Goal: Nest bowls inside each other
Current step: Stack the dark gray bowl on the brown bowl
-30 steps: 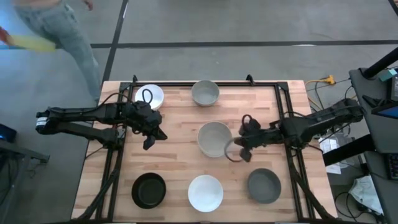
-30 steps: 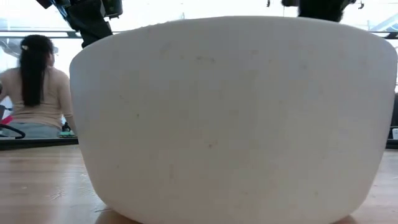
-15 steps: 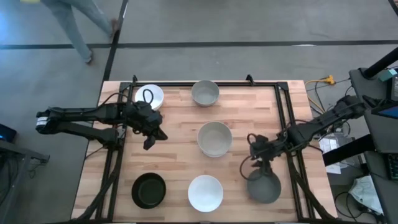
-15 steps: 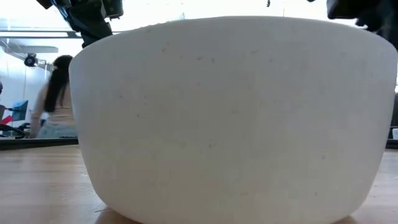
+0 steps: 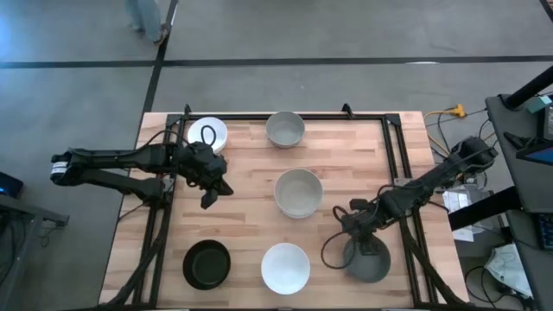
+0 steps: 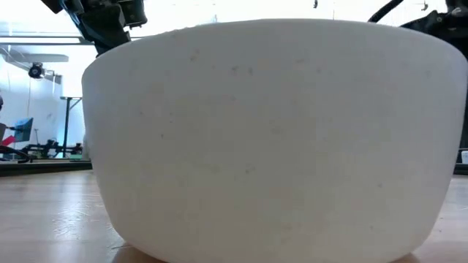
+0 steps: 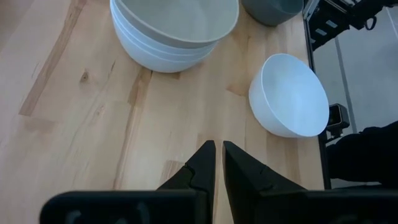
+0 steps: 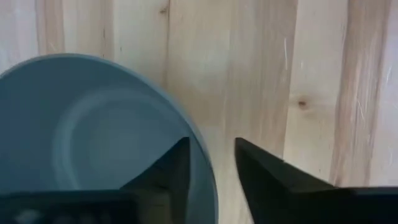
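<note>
Six bowls or stacks of bowls stand on the wooden table [image 5: 251, 173]: a white one [image 5: 207, 134] far left, a pale one [image 5: 285, 129] far middle, a nested stack [image 5: 298, 192] in the centre, a black one [image 5: 207, 264] near left, a white one [image 5: 285, 268] near middle and a grey one [image 5: 367, 258] near right. My right gripper [image 5: 354, 235] is open over the grey bowl's far-left rim, one finger [image 8: 168, 171] inside and one [image 8: 264, 177] outside. My left gripper [image 5: 212, 194] hangs shut left of the stack, holding nothing. My right gripper comes down from above astride the grey bowl's rim [image 8: 208, 177]. Bare wood shows between the rim and the outer finger. Whether the inner finger touches the bowl's wall I cannot tell. The bowl stands on the table.
Black frame rails [image 5: 393, 164] run along the table's left, right and far sides. A loose cable loop [image 5: 331, 250] hangs from my right arm, left of the grey bowl. The near white bowl [image 6: 270, 139] fills the low view. Bare wood lies between the bowls.
My right gripper has gone from the right side of the centre stack toward the table's near edge and a little right, ending over the grey bowl's rim. The bowls have stayed where they were. A person beyond the far left corner has walked mostly out of the high view.
</note>
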`<state>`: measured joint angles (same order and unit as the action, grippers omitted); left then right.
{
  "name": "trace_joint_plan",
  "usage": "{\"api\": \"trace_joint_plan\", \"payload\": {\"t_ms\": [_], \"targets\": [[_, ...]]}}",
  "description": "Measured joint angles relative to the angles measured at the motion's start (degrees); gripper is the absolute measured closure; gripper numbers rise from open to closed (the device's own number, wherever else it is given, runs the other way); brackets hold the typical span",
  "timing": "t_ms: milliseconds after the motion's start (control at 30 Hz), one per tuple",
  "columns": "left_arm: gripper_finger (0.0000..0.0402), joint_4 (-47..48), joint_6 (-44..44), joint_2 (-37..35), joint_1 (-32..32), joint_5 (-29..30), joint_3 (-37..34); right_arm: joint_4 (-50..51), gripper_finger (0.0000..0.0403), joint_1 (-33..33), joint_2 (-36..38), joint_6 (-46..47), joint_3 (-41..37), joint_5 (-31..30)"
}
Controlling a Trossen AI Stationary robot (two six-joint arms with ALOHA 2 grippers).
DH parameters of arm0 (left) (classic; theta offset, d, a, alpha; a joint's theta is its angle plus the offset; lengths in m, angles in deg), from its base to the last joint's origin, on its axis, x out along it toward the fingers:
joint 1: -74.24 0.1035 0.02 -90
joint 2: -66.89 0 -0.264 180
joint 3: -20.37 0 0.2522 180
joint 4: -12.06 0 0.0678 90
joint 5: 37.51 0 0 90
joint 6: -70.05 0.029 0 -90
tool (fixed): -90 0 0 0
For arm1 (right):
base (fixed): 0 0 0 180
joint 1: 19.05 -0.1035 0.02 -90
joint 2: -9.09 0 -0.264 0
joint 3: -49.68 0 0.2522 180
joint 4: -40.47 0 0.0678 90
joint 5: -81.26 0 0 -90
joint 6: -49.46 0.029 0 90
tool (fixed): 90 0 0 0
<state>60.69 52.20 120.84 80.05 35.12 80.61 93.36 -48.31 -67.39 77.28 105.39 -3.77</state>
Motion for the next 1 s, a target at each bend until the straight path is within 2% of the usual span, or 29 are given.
{"api": "trace_joint_plan", "payload": {"t_ms": [133, 200, 500, 733, 867, 1000], "targets": [[0.0387, 0.0, 0.0, 0.0, 0.0, 0.0, 0.0, 1.3, 0.0370, 0.0, -0.6, -0.8, 1.4, 0.2], [0.0387, 0.0, 0.2, 0.0, 0.0, 0.0, 0.0, 1.9, 0.0386, 0.0, 0.1, -1.7, 1.5, 1.1], [0.0387, -0.3, 0.2, 0.3, 0.0, 0.0, 0.0, 8.9, 0.0394, 3.4, 8.1, -1.4, 4.5, 1.5], [0.0387, -0.2, 0.2, 0.3, 0.0, 0.0, 0.0, 8.7, 0.0394, 9.3, 14.2, -1.9, 8.9, 0.6], [0.0387, -0.2, 0.3, 0.3, 0.1, 0.1, 0.0, 8.8, 0.0394, 13.8, 14.7, -1.9, 13.4, -1.1], [0.0387, -0.5, 0.3, 0.3, 0.1, 0.7, 0.0, 8.9, 0.0394, 19.4, 11.0, -1.8, 21.3, -3.5]]}}
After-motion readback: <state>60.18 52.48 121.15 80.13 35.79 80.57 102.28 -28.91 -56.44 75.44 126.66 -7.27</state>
